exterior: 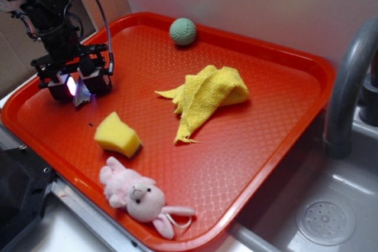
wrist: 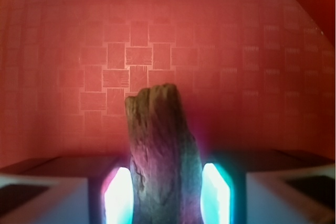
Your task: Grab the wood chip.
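Observation:
The wood chip (wrist: pixel 163 156) is a rough grey-brown sliver standing upright between my two lit pads (wrist: pixel 118 195), filling the gap from pad to pad. My gripper (wrist: pixel 167 198) is shut on it, just above the red tray's patterned floor. In the exterior view the gripper (exterior: pixel 80 91) hangs over the tray's far left part, and the wood chip (exterior: pixel 81 96) pokes out below the fingers as a small grey tip.
A yellow sponge wedge (exterior: pixel 117 135) lies just right of and nearer than the gripper. A pink plush rabbit (exterior: pixel 140 198), a crumpled yellow cloth (exterior: pixel 207 95) and a green ball (exterior: pixel 182 31) also lie in the red tray (exterior: pixel 277 116). A sink and grey faucet (exterior: pixel 348 87) stand to the right.

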